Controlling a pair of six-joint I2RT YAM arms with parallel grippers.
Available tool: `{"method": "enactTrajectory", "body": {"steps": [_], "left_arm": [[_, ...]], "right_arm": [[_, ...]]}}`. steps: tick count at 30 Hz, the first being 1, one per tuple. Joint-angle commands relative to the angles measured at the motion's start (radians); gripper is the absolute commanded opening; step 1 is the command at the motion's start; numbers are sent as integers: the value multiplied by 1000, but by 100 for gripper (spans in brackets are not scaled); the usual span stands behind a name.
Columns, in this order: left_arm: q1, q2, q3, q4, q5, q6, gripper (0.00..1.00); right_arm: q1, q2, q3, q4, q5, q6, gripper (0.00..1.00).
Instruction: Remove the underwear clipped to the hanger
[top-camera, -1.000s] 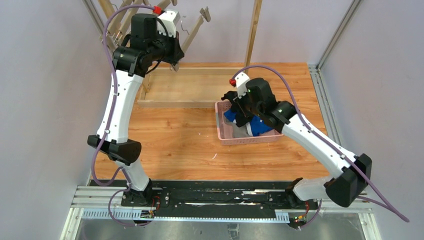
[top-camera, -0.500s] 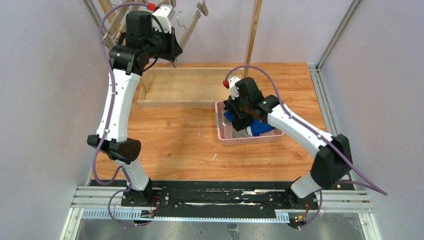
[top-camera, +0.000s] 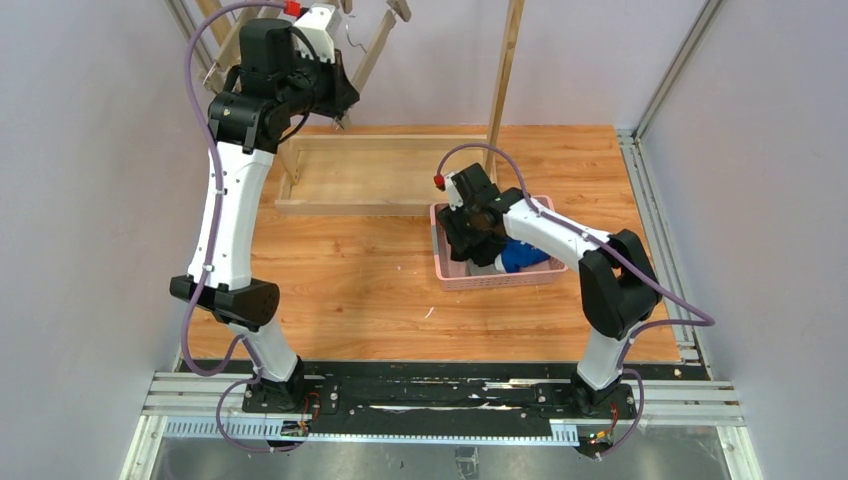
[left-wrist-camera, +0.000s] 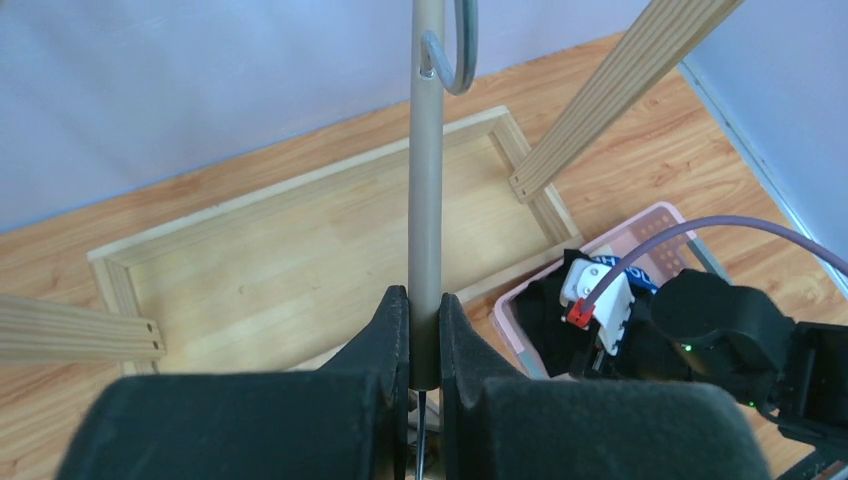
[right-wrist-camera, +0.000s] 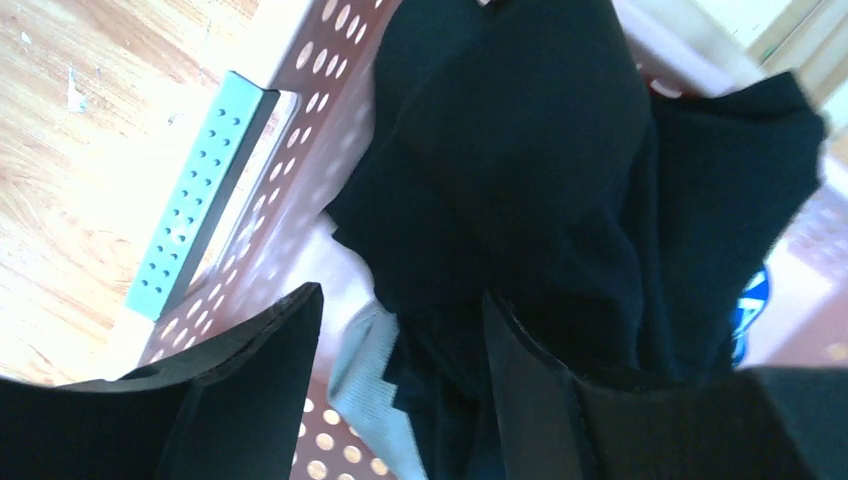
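- Right wrist view: black brief (right-wrist-camera: 530, 150) lies heaped in the pink basket (right-wrist-camera: 330, 90), on top of the grey brief (right-wrist-camera: 375, 385); blue brief (right-wrist-camera: 752, 300) peeks out at the pile's right edge.
- Right gripper (right-wrist-camera: 400, 400) hangs just over the pile, jaws spread, nothing pinched; reads as a drop-off.
- Top view: basket sits mid-table, right of centre, w/ the right arm bent down into it.
- Left gripper (left-wrist-camera: 424, 325) is far left & high, jaws pressed on the hanger rod (left-wrist-camera: 427, 180); no cloth on the part of the rod in view, clips not visible.
- Judgement: all 3 pcs prob. off & binned, so task approx. done. Left to do: pull the right arm clear, maybe set the hanger down.
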Motion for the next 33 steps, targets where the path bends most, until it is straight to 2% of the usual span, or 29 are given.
{"method": "enactTrajectory", "body": {"steps": [1, 13, 33], "left_arm": [[16, 2, 80, 67, 8, -3, 0], [32, 32, 105, 163, 13, -6, 0], [107, 141, 147, 312, 16, -64, 0]], "right_arm": [[-5, -13, -2, -21, -13, 16, 65], [32, -161, -62, -1, 30, -9, 68], [95, -251, -180, 28, 81, 10, 71]]}}
